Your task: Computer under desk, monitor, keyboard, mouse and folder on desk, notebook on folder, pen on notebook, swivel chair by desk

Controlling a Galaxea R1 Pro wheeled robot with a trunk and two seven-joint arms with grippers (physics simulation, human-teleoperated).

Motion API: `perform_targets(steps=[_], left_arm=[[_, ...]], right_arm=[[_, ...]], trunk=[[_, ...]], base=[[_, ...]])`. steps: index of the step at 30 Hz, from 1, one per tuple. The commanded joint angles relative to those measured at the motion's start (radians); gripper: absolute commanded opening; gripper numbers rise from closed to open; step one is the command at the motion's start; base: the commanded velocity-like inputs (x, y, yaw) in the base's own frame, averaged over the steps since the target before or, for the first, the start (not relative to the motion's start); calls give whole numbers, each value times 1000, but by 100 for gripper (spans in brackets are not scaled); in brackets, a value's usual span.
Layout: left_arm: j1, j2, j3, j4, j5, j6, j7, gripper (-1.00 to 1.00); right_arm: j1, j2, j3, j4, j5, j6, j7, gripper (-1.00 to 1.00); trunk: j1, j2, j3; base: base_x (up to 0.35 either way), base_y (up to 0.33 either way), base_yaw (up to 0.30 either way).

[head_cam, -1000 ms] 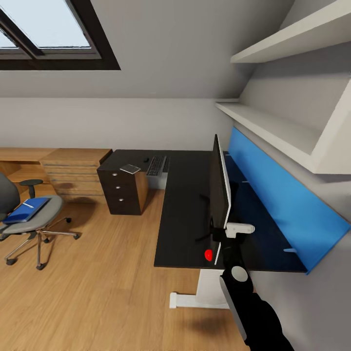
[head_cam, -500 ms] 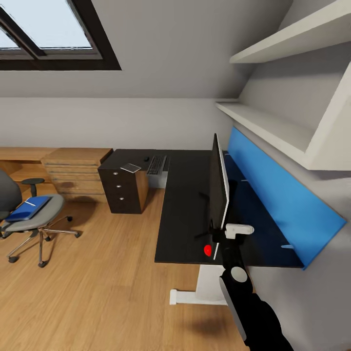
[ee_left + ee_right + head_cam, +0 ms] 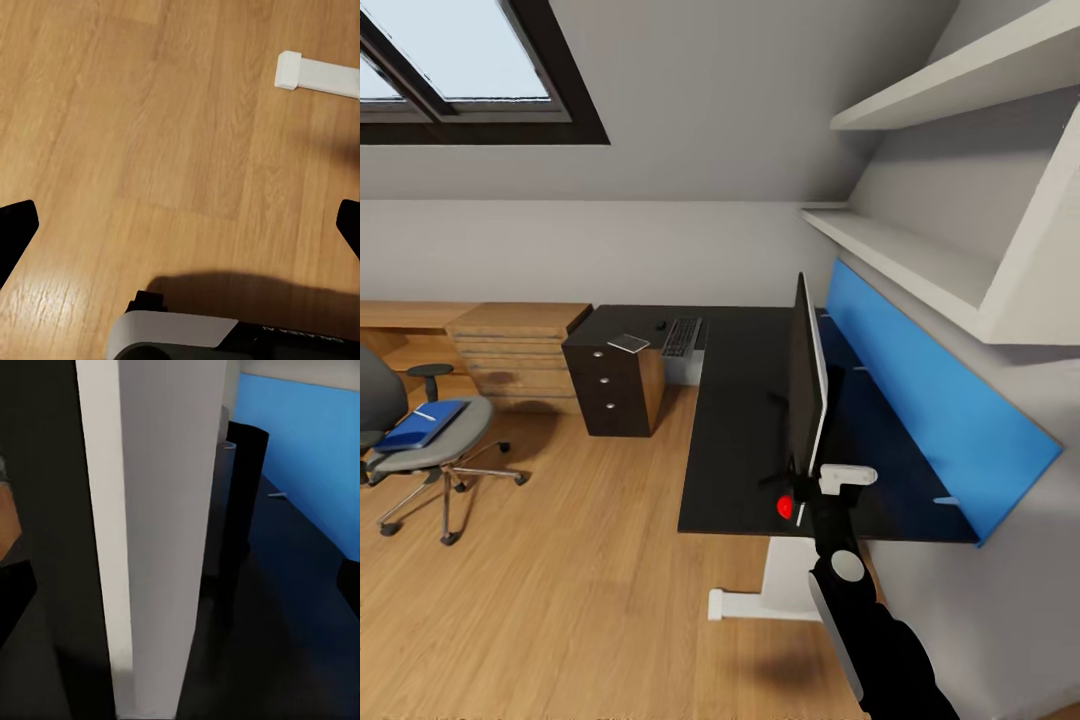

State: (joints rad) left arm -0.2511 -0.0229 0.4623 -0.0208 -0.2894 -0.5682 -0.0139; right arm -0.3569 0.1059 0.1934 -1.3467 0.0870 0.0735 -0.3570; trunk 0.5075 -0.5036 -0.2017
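The monitor [image 3: 807,385] stands edge-on on the black desk [image 3: 735,450], in front of its blue back panel. My right gripper [image 3: 812,488] is open at the monitor's near edge. In the right wrist view that white edge [image 3: 161,532] runs between the spread fingers [image 3: 15,596]. At the desk's far end lie the keyboard [image 3: 681,338] and a small dark mouse [image 3: 660,327], with a flat grey notebook [image 3: 628,344] beside them. The swivel chair [image 3: 455,445] stands at the left, with the blue folder [image 3: 415,428] and white pen [image 3: 425,413] on its seat. My left gripper [image 3: 180,225] hangs open over the floor. The computer is out of view.
A dark drawer unit [image 3: 610,390] stands under the desk's far end, with a light wooden chest [image 3: 510,350] to its left. White shelves [image 3: 920,250] run above the blue panel. The desk's white foot [image 3: 315,73] lies on the wooden floor [image 3: 560,580].
The whole picture has shifted a little, so the camera moved. My right gripper stays at the monitor's near edge. Nothing on the desk or chair has moved.
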Motion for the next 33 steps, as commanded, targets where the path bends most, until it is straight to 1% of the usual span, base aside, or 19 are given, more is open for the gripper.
perform_targets(steps=[1,12,26,33], left_arm=[[-1,0,9,0,-7,-2,-1,100],[-1,0,9,0,-7,-2,-1,100],[-1,0,9,0,-7,-2,-1,100],[-1,0,9,0,-7,-2,-1,100]], right_arm=[[-1,0,1,-1,9,8,-6,100],[-1,0,1,1,8,-8,-4,100],[0,0,3,2,7,-15,-4,100],[3,0,3,6,7,-45,4,100]], trunk=[[0,-2,-2],[0,-2,-2],[0,-2,-2],[0,-2,-2]], base=[[-105,0,0],[-83,0,0],[-5,0,0],[0,0,0]])
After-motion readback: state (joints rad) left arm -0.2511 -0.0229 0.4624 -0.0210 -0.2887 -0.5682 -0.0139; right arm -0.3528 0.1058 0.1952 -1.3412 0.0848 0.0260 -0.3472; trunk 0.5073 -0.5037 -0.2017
